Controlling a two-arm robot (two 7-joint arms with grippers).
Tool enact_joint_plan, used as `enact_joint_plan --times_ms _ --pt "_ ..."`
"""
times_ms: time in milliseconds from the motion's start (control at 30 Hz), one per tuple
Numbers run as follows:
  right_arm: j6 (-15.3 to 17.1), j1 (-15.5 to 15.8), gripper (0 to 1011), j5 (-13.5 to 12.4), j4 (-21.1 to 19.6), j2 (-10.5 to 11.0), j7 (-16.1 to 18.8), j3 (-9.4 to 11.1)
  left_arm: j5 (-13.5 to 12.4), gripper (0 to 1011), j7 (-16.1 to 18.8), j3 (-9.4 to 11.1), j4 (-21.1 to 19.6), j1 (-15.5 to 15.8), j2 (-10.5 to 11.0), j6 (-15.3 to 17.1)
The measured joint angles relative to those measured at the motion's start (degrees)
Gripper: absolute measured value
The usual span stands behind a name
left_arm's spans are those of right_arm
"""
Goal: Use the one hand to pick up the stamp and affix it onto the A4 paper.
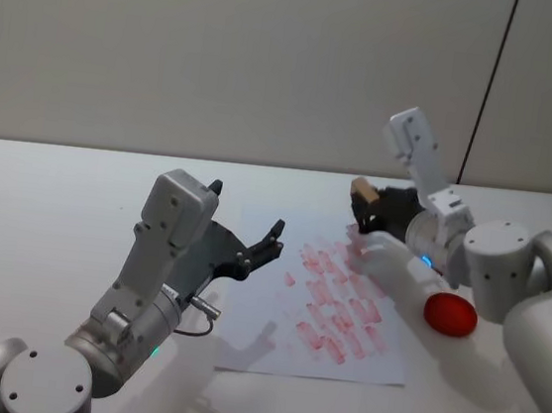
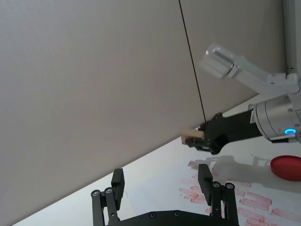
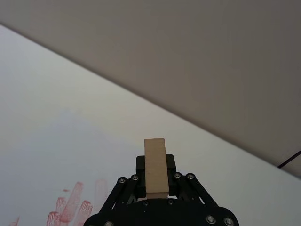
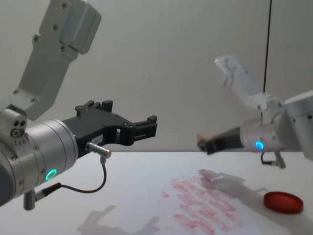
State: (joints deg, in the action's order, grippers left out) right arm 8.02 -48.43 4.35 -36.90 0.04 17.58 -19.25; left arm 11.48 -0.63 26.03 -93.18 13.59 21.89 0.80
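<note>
Head view: we see the right gripper (image 1: 363, 209) raised over the far edge of the A4 paper (image 1: 269, 357), clamped on the stamp (image 1: 363, 188). The left gripper (image 1: 247, 211) hovers over the sheet's left part, fingers spread, nothing between them. A red ink pad (image 1: 450, 314) lies on the table (image 1: 57, 202) just beside the paper.

Left wrist view: we see the stamp jutting from the black fingers, clear of the sheet.

Right wrist view: the tan block sits pinched between both fingers, with red marks below.

Chest view: we see it held well above the printed rows.
</note>
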Motion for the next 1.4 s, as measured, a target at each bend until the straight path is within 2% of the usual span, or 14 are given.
enact_joint_plan --times_ms 300,500,733,767,933,967,1067,1100,1400 --pt "0.09 4.91 219 -1.56 -12.73 2.21 -2.69 1.15 0.0 993 0.0 0.0 0.0 0.0 0.0 0.0" --pt "2.14 8.81 219 -3.41 -21.33 4.06 -5.23 2.29 0.0 993 0.0 0.0 0.0 0.0 0.0 0.0" --pt "7.1 13.52 219 -5.75 -29.57 6.29 -7.86 3.55 0.0 993 0.0 0.0 0.0 0.0 0.0 0.0" --pt "7.1 13.52 219 -5.75 -29.57 6.29 -7.86 3.55 0.0 993 0.0 0.0 0.0 0.0 0.0 0.0" --pt "11.73 17.6 219 -7.61 -35.17 8.14 -9.44 4.48 0.0 993 0.0 0.0 0.0 0.0 0.0 0.0" --pt "11.73 17.6 219 -7.61 -35.17 8.14 -9.44 4.48 0.0 993 0.0 0.0 0.0 0.0 0.0 0.0" --pt "14.59 20.28 219 -8.69 -38.16 9.22 -10.08 4.89 0.0 993 0.0 0.0 0.0 0.0 0.0 0.0" --pt "14.59 20.28 219 -8.69 -38.16 9.22 -10.08 4.89 0.0 993 0.0 0.0 0.0 0.0 0.0 0.0" --pt "21.5 26.43 219 -11.16 -44.3 11.31 -10.84 5.25 0.0 993 0.0 0.0 0.0 0.0 0.0 0.0"
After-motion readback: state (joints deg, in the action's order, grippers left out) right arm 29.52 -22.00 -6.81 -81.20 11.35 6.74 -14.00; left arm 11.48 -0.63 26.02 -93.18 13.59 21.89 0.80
